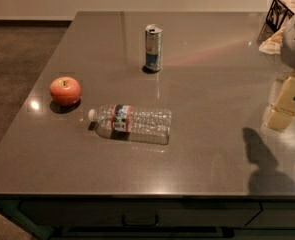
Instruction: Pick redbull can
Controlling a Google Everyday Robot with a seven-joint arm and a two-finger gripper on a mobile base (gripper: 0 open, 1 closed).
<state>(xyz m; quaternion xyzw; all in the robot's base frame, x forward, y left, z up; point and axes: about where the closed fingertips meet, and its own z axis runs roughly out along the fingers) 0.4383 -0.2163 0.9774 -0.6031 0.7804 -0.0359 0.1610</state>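
Note:
The redbull can point(153, 48) stands upright on the grey counter point(212, 84), toward the back and near the middle. It is slim, silver and blue, with a silver top. My gripper point(285, 106) is at the right edge of the view, above the counter and well to the right of the can and nearer the front. It holds nothing that I can see. Its shadow falls on the counter below it.
A clear plastic water bottle point(132, 123) lies on its side in front of the can. A red apple point(65, 90) sits to the left. A black wire rack point(282, 9) and pale paper point(272, 41) are at the back right. The counter's front edge runs along the bottom.

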